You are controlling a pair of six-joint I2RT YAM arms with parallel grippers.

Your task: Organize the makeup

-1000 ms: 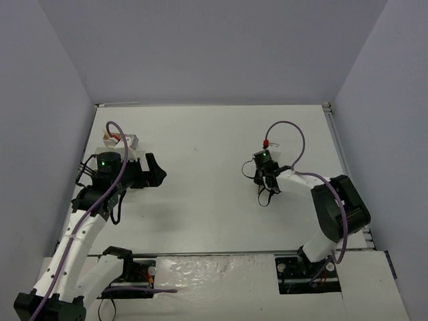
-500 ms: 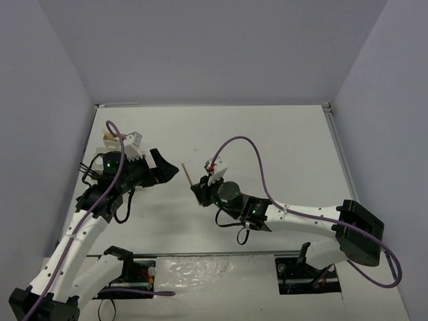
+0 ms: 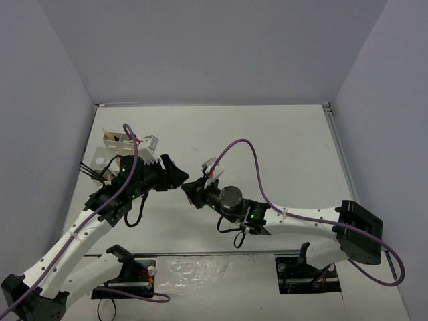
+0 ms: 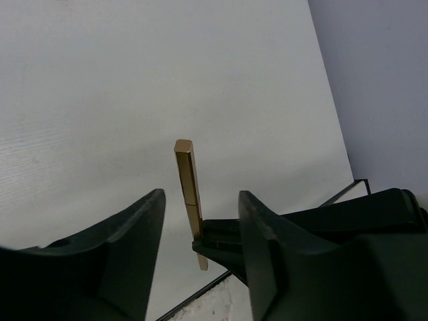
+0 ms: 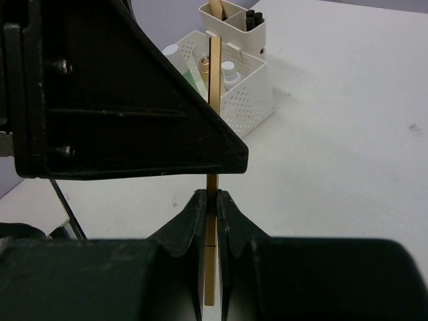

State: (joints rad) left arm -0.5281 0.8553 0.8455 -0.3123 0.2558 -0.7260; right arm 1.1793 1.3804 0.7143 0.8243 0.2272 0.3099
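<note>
A tan wooden stick (image 4: 186, 175) stands upright above the table. My right gripper (image 5: 212, 194) is shut on its lower part. My left gripper (image 4: 200, 195) straddles the same stick, and a gap shows on each side between its fingers (image 4: 137, 234) and the wood. From above, the left gripper (image 3: 175, 175) and right gripper (image 3: 192, 191) meet near the table's middle left. More makeup sits in the white tray (image 5: 251, 97): small bottles (image 5: 228, 71), black pencils (image 5: 253, 17) and another tan stick (image 5: 217, 7).
The white perforated tray (image 3: 110, 139) stands at the table's far left, behind the left arm. A purple cable (image 3: 251, 160) loops over the right arm. The left gripper's dark finger (image 5: 120, 100) fills the left of the right wrist view.
The right arm swung left across the table, carrying the stick. The left gripper moved right to meet it, and its jaws narrowed around the stick.
</note>
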